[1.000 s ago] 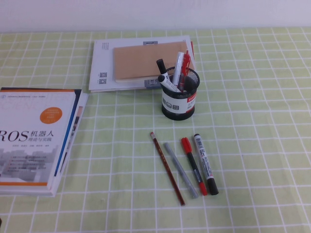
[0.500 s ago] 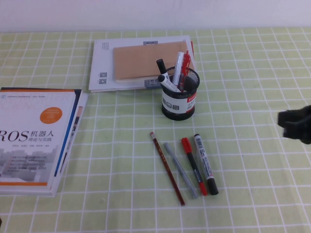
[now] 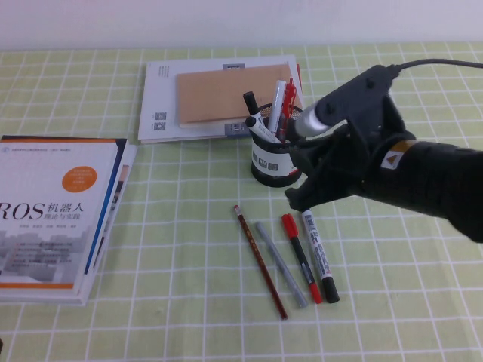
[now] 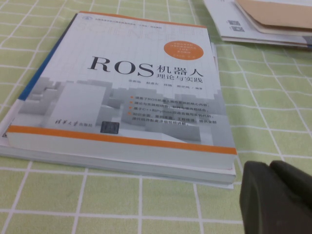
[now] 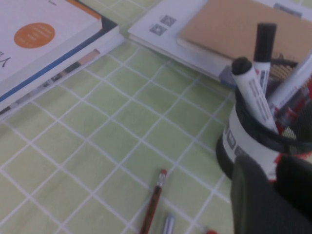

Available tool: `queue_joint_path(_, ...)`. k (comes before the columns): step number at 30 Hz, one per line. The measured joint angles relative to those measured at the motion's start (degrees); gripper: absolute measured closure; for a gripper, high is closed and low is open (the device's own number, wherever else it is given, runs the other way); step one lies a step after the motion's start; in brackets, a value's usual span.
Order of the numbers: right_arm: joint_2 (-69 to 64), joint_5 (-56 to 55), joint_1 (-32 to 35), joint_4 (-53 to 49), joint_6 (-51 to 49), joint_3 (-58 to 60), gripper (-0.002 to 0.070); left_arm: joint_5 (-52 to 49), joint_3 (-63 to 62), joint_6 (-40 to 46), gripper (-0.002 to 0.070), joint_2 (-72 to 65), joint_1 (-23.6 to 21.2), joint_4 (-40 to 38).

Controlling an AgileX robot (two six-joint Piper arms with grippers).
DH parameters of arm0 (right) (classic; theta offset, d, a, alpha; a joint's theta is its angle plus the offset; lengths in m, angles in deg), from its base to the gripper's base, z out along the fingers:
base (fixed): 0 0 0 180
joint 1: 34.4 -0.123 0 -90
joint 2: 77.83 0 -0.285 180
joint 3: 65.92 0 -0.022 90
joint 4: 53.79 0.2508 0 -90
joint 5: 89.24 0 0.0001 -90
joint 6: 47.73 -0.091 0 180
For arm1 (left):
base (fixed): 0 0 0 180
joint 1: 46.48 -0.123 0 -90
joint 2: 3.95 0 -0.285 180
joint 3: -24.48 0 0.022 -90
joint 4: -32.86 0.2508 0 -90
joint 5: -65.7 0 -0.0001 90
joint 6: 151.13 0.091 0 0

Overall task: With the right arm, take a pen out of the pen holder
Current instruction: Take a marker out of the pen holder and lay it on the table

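High view: the right pincer [image 3: 298, 197] is noted low over the worktop [image 3: 189, 317], at the front right of the holder [image 3: 270, 167], with its arm reaching in from the right. The holder stands upright behind a row of loose items, among them a pencil [image 3: 260, 262]. Several pens [image 3: 266, 121] stand in the holder and none is lifted. Whether this pincer is apart or together cannot be told here. Left wrist view: the left pincer [image 4: 278, 200] is seen only as a dark mass above the worktop beside the book [image 4: 141, 97], well apart from the holder. Its state cannot be told, and it is judged to be parked. Right wrist view: the right pincer [image 5: 275, 195] is seen close to the holder's [image 5: 243, 146] near wall, below the rim. Contact cannot be confirmed, nor can the pincer's state. A marker [image 5: 253, 92] leans out over the rim on this side, black cap up. Judgement: the approach step is in hand and no pen is gripped yet. The next move calls for the pincer to be raised above the rim, spread, and lined up on one shaft. The leaning marker is judged the most exposed. It should then be clamped high up and drawn straight upward, so that the light holder is not dragged or tipped.
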Motion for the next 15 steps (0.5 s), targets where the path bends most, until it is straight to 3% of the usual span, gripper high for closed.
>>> queue_joint_path(8,-7.7,-14.0,-3.4,-7.8,2.5,-0.1,0.0370,0.0,0.0,0.0,0.0683,0.0,0.0,0.0)
queue_joint_path(15,-14.5,-19.2,-3.5,-9.4,2.6,-3.1,0.0335,0.0,0.0,0.0,0.0683,0.0,0.0,0.0)
